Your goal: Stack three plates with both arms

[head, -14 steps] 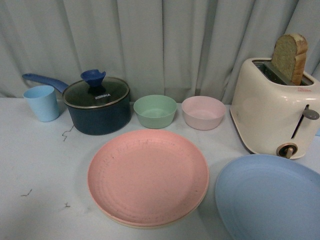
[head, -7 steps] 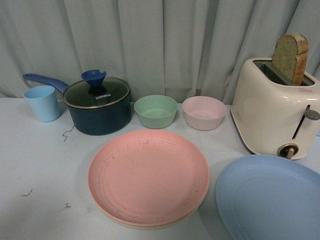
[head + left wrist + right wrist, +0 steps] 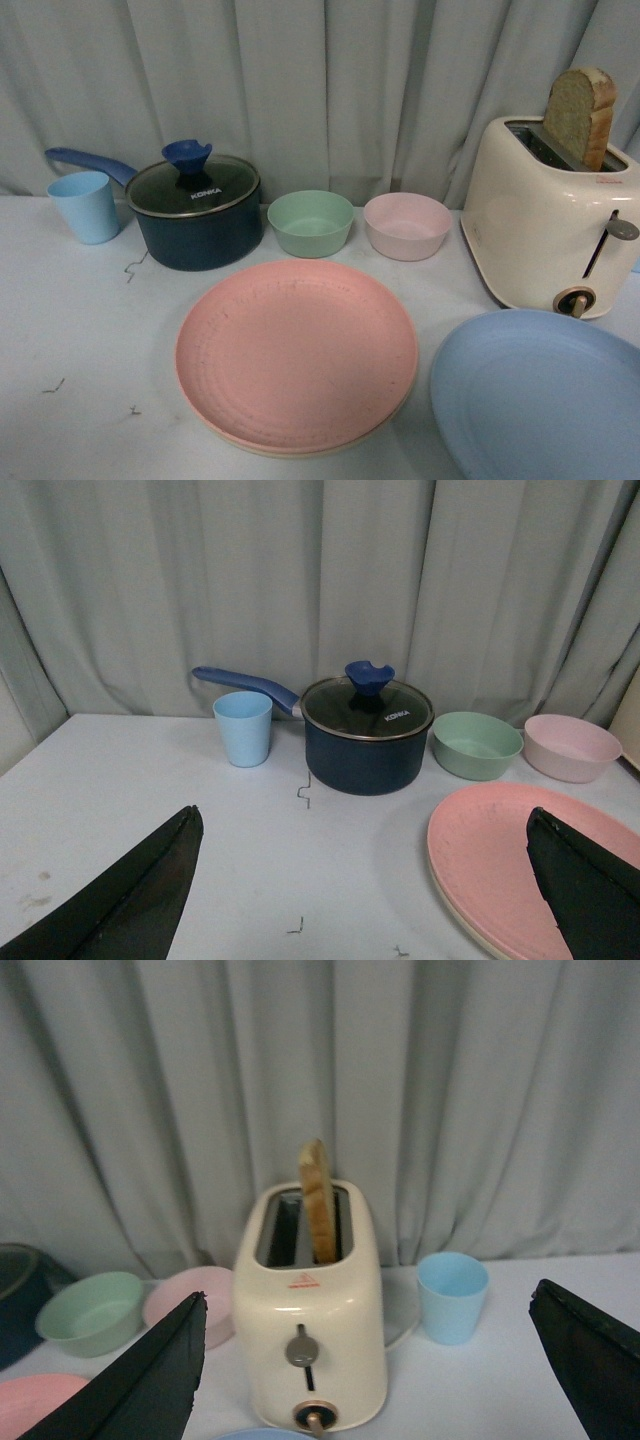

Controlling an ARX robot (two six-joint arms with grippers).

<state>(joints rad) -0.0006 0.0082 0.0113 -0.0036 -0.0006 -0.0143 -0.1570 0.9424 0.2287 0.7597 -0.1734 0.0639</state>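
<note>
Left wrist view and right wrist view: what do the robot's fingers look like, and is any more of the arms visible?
The left gripper shows only as two matte black fingers, wedge-shaped and tapering to points. The right gripper looks the same, with black wedge fingers. No cables, markings or arm links are visible, and the front view shows no arm at all.

Pink plate (image 3: pixel 296 352) lies flat on cream plate (image 3: pixel 300 453), only cream's rim showing; blue plate (image 3: pixel 540 395) flat, just beside on rt.
</note>
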